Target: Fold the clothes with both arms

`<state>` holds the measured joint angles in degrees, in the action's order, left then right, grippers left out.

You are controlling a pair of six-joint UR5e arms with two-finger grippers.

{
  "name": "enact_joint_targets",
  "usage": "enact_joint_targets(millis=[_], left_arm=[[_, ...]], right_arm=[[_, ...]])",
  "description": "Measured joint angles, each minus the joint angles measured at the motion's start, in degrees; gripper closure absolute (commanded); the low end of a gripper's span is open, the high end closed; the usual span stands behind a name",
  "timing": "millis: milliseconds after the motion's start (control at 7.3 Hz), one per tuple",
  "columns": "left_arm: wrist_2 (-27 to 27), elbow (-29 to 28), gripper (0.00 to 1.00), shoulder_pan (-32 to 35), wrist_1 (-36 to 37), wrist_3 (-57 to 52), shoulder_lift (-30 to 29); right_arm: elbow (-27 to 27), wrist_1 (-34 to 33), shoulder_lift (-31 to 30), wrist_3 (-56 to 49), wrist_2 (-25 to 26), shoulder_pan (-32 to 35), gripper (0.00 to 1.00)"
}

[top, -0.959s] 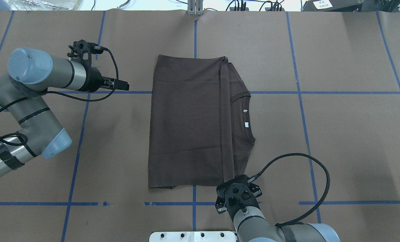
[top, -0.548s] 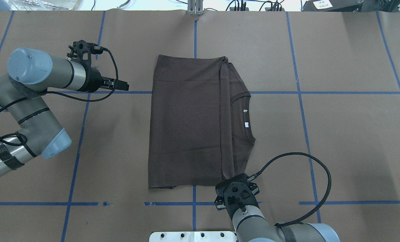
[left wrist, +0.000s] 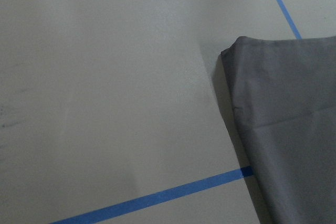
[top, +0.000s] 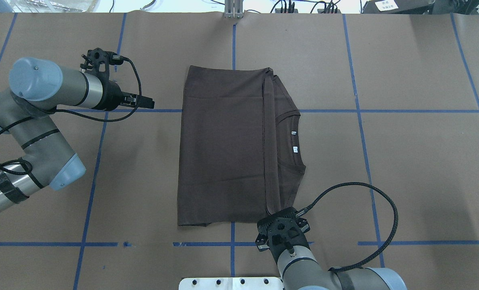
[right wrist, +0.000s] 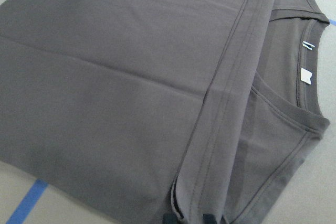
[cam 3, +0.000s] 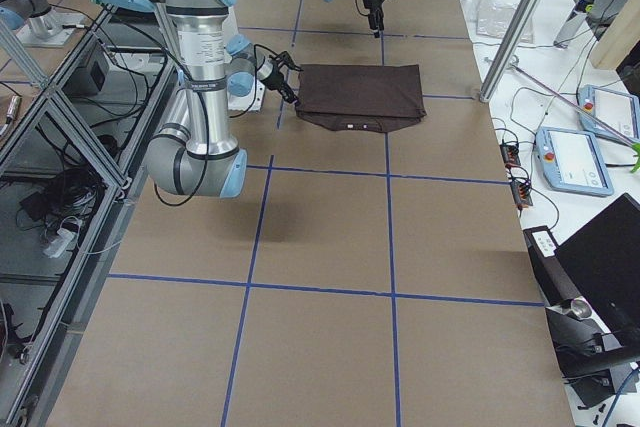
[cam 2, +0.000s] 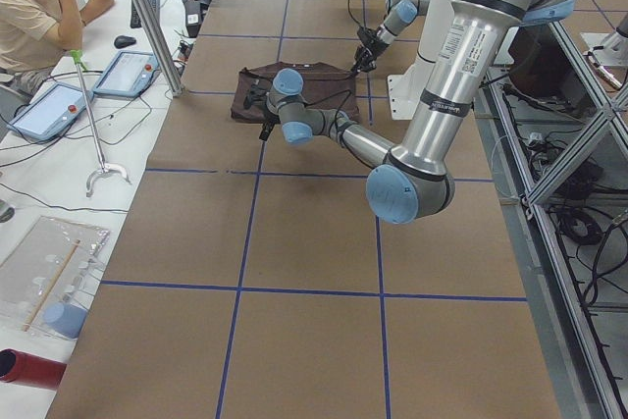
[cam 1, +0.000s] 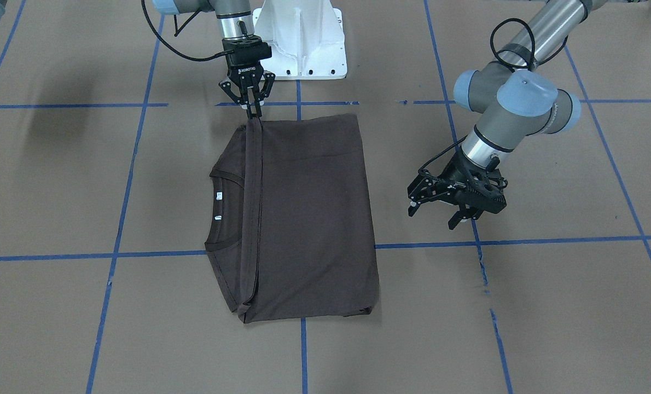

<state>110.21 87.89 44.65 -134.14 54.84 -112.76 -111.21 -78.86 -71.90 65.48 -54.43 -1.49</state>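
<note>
While the right gripper [cam 1: 254, 113] is closing narrow jaws on the T-shirt [cam 1: 309, 208] at its corner, the folded cloth is lying flat on the table [cam 1: 550, 306] just beyond them. Farther off, the left gripper [cam 1: 434, 214] is hovering with jaws wide, the T-shirt beside them, apart.

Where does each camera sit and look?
Front: across the table, facing the left arm, right arm, shirt.
Overhead: behind both arms, looking down on the shirt.
Left side: table's end; near left arm, a person.
Right side: other end; right arm near.
Left wrist: over a shirt corner; no arm shows.
Right wrist: over the shirt; own fingertips.
Front and overhead share the neck tag.
</note>
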Motion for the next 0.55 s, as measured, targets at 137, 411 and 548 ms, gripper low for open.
enact_joint_targets(millis=[137,411,548], left_arm=[[0.0,0.0,0.0,0.0,0.0,0.0,0.0],[0.0,0.0,0.0,0.0,0.0,0.0,0.0],[0.0,0.0,0.0,0.0,0.0,0.0,0.0]], right_arm=[[0.0,0.0,0.3,0.0,0.1,0.0,0.79],[0.1,0.0,0.9,0.0,0.3,0.0,0.96],[0.3,0.0,0.9,0.0,0.3,0.0,0.94]])
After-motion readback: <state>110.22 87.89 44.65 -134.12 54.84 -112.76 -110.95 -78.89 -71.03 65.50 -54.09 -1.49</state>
